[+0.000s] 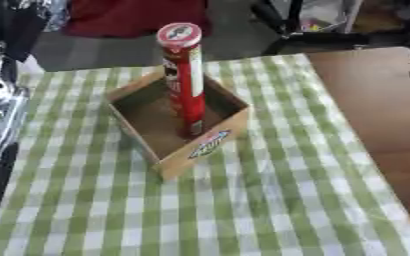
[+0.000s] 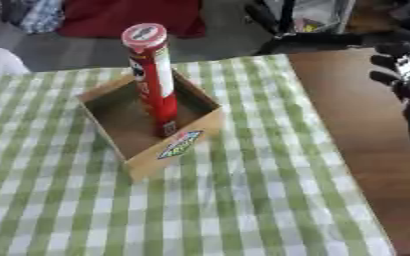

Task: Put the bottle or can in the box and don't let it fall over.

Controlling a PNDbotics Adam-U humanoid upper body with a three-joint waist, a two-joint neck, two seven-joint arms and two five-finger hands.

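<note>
Right hand (image 2: 405, 75): fingers (image 2: 385, 62) lying relaxed, holding nothing, hovering well right of box (image 2: 191, 137), over bare table (image 2: 348, 125). Left hand not showing. Red can (image 2: 153, 80) standing upright inside box. Placement step judged complete; next move calling for clear retreat.

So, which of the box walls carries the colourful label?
The near wall of the brown cardboard box, facing the camera; the other walls look plain. The tall red can stands upright just behind it.
</note>
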